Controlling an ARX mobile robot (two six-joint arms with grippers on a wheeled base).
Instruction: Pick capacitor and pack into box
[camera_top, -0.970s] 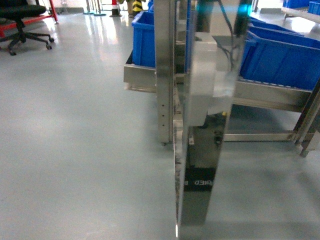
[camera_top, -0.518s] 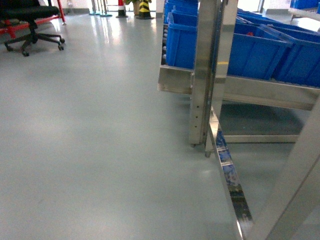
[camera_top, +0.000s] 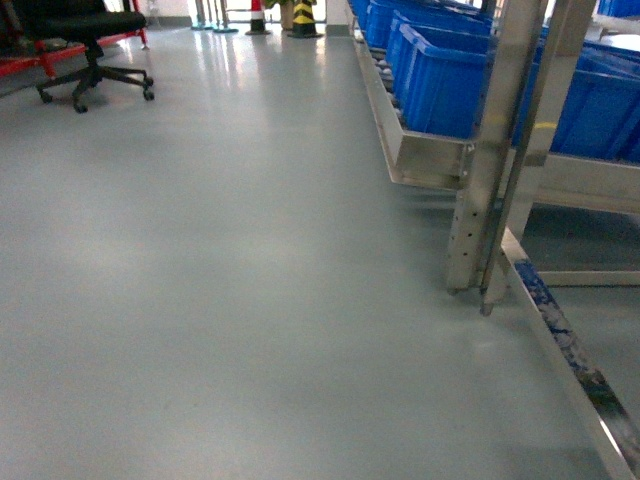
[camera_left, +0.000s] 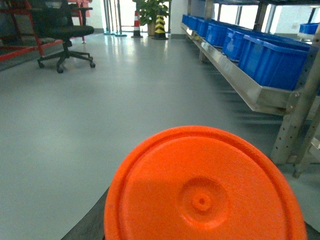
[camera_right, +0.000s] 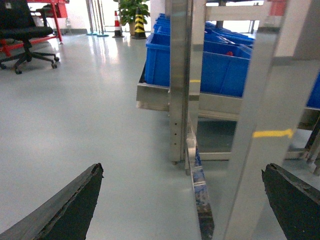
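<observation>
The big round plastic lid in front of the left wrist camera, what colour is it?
Bright orange round plastic lid, best seen in the left wrist view.

End effector (camera_right: 182, 200) spread wide before steel rack (camera_right: 180, 80).

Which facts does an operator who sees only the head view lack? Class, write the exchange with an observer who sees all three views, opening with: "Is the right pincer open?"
Observer: Yes. In the right wrist view the right pincer is open, with nothing between its fingers.
Operator: What does the left wrist camera show?
Observer: An orange disc fills its lower part. That arm grips it.
Operator: Anything far back?
Observer: A potted plant stands beside a yellow-black bollard.
</observation>
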